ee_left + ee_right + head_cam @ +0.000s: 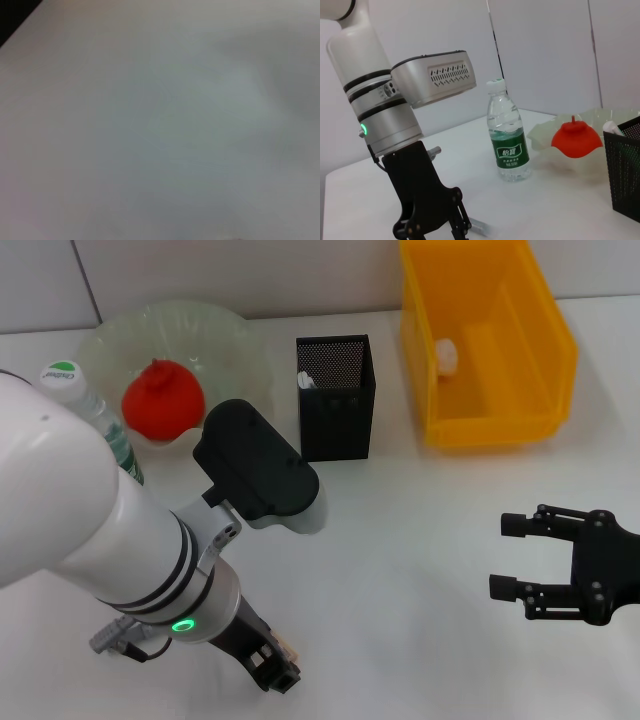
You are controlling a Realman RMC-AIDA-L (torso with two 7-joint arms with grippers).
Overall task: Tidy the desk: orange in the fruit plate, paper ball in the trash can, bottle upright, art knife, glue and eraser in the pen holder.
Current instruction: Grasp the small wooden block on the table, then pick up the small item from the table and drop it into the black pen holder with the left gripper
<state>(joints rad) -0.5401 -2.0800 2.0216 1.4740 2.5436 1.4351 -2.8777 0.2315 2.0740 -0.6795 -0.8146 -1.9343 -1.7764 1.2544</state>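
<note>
My left gripper [272, 668] is down at the table near the front edge, with a small tan piece, seemingly the eraser [293, 648], showing right beside it. The right wrist view also shows this left gripper [457, 225] low on the table. The orange [162, 398] lies in the fruit plate [230, 330]. To the left the bottle [75, 390] stands upright. A paper ball [445, 353] lies in the trash can [545, 390]. The pen holder [335, 430] has something white inside. Art knife and glue are hidden. My right gripper [520, 555] hovers open at the right.
The left arm's white forearm and black wrist housing [255, 470] hang over the table's left half, in front of the plate and the pen holder. The left wrist view shows only blurred table surface.
</note>
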